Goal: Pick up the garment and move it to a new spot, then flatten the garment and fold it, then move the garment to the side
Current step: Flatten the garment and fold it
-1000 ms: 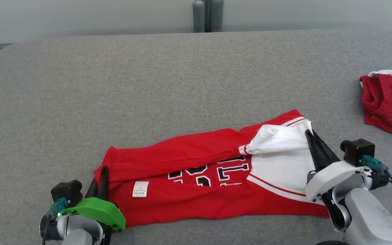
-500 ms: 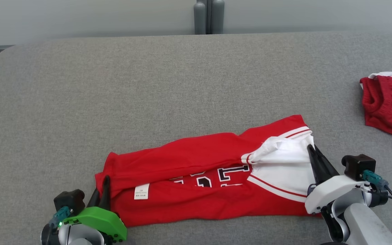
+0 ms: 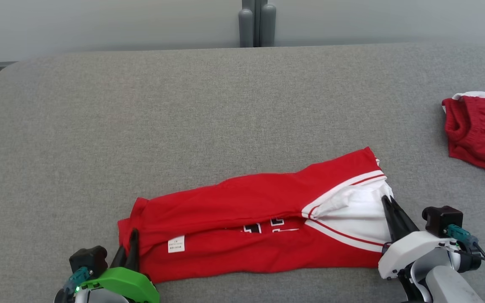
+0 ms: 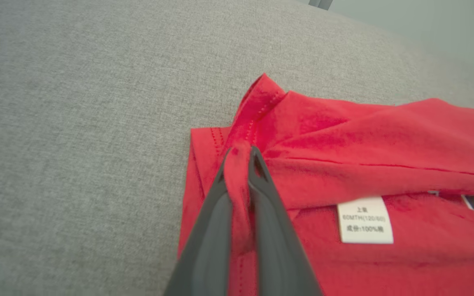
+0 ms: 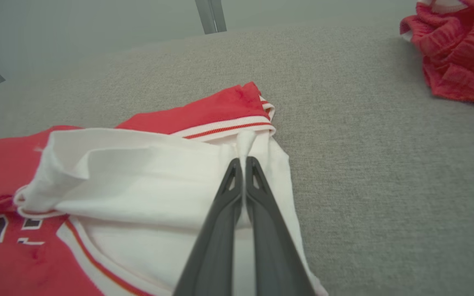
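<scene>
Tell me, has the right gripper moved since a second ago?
Yes. Measured against the red shorts, which hardly shift in the head view, the right gripper has come back toward the robot, pulling the shirt down over its letters.

Grey felt-covered table [image 3: 162, 105], rounded at the far left corner. Crumpled red cloth [image 3: 480, 132] with a gathered band and a white trim at the right edge, partly cut off. Two grey posts [image 3: 257, 25] upright just beyond the far edge's middle, before a pale wall [image 3: 99, 21].
</scene>
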Tool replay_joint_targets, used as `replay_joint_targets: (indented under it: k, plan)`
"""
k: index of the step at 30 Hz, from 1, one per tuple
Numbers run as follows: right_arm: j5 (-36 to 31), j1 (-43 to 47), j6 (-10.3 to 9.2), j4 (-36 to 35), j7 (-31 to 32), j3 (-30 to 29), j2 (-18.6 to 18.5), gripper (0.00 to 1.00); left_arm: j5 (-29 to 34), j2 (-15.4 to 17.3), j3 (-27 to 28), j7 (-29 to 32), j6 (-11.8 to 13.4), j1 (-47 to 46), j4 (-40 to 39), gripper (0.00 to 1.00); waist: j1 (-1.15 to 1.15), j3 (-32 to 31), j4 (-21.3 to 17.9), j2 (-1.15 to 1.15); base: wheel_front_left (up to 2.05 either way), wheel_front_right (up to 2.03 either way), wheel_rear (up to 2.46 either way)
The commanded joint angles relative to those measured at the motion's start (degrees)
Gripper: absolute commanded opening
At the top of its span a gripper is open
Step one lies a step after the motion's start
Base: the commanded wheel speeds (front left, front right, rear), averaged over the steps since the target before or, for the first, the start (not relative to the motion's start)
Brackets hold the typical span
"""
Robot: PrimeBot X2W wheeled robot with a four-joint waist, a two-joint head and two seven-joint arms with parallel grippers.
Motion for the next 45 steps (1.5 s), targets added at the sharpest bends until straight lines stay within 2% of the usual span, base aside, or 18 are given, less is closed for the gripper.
replay_joint_targets:
  k: [1, 2, 7, 11, 16, 23, 30, 32, 33, 35, 36, 37, 45]
  plan:
    - [-0.54, 0.84, -0.1, 0.39, -0.19, -0.6, -0.25, 0.89, -0.57, 0.24, -0.14, 0.05, 0.52, 0.94, -0.43, 0.49, 0.0, -0.1, 0.02, 0.0, 0.0, 0.0, 0.0]
    - [-0.58, 0.91, -0.1, 0.61, -0.19, -1.0, -0.07, 1.0, -0.64, 0.27, 0.1, 0.05, 0.75, 1.08, -1.09, 1.0, 0.0, -0.17, 0.06, 0.0, 0.0, 0.0, 0.0]
    - [-1.68, 1.75, -0.1, -3.99, -0.19, -4.36, 1.05, 1.0, 0.7, 0.26, 2.36, 0.05, 3.23, 3.78, -7.08, 1.0, 0.0, -0.45, 0.17, 0.0, 0.0, 0.0, 0.0]
    - [-2.8, 3.19, -0.1, -9.06, -0.15, -5.21, 1.81, 1.0, 1.67, 0.23, 3.42, 0.05, 4.03, 5.71, -10.14, 1.0, 0.0, -0.76, 0.39, 0.0, 0.0, 0.0, 0.0]
    - [-2.82, 4.12, -0.1, -9.45, -0.15, -0.74, 2.01, 1.0, 1.97, 0.24, 3.15, 0.05, 4.18, 6.56, -10.89, 1.0, 0.0, -1.49, 0.77, 0.0, 0.0, 0.0, 0.0]
    - [0.84, 5.39, -0.1, -7.91, -0.15, 6.61, 2.2, 1.0, 0.77, 0.24, 1.73, 0.05, 4.47, 6.81, -11.35, 1.0, 0.0, -1.57, 1.0, 0.0, 0.0, 0.0, 0.0]
    - [3.69, 5.07, -0.1, -6.76, -0.15, 9.45, 2.02, 1.0, 0.48, 0.24, 1.26, 0.05, 4.55, 6.73, -10.83, 1.0, 0.0, -0.99, 0.91, 0.0, 0.0, 0.0, 0.0]
    - [4.09, 4.9, -0.1, -6.57, -0.15, 9.8, 2.05, 0.81, 0.49, 0.24, 1.33, 0.05, 4.51, 6.46, -10.78, 1.0, 0.0, -0.82, 0.98, 0.0, 0.0, 0.0, 0.0]
    - [4.17, 4.88, -0.1, -6.49, -0.15, 9.81, 2.03, 0.58, 0.52, 0.24, 1.33, 0.05, 4.46, 6.35, -10.73, 1.0, 0.0, -0.76, 1.03, 0.0, 0.0, 0.0, 0.0]
    - [4.61, 4.93, -0.1, -6.3, -0.15, 9.76, 2.11, 0.27, 0.46, 0.24, 1.41, 0.05, 4.48, 6.22, -10.61, 1.0, 0.0, -0.67, 1.08, 0.0, 0.0, 0.0, 0.0]
    - [4.61, 4.93, -0.1, -6.3, -0.15, 9.76, 2.11, 0.27, 0.46, 0.24, 1.41, 0.05, 4.48, 6.22, -10.61, 1.0, 0.0, -0.67, 1.08, 0.0, 0.0, 0.0, 0.0]
    - [4.69, 4.91, -0.1, -6.28, -0.15, 9.77, 2.03, 0.0, 0.44, 0.24, 1.41, 0.05, 4.48, 6.16, -10.59, 1.0, 0.0, -0.61, 1.09, 0.0, 0.0, 0.0, 0.0]
    - [5.02, 7.45, -0.1, -9.7, -0.15, 9.48, 2.22, 0.0, 0.87, 0.24, 1.66, 0.05, 4.01, 6.27, -10.36, 1.0, 0.0, -0.34, 0.5, 0.0, 0.0, 0.0, 0.0]
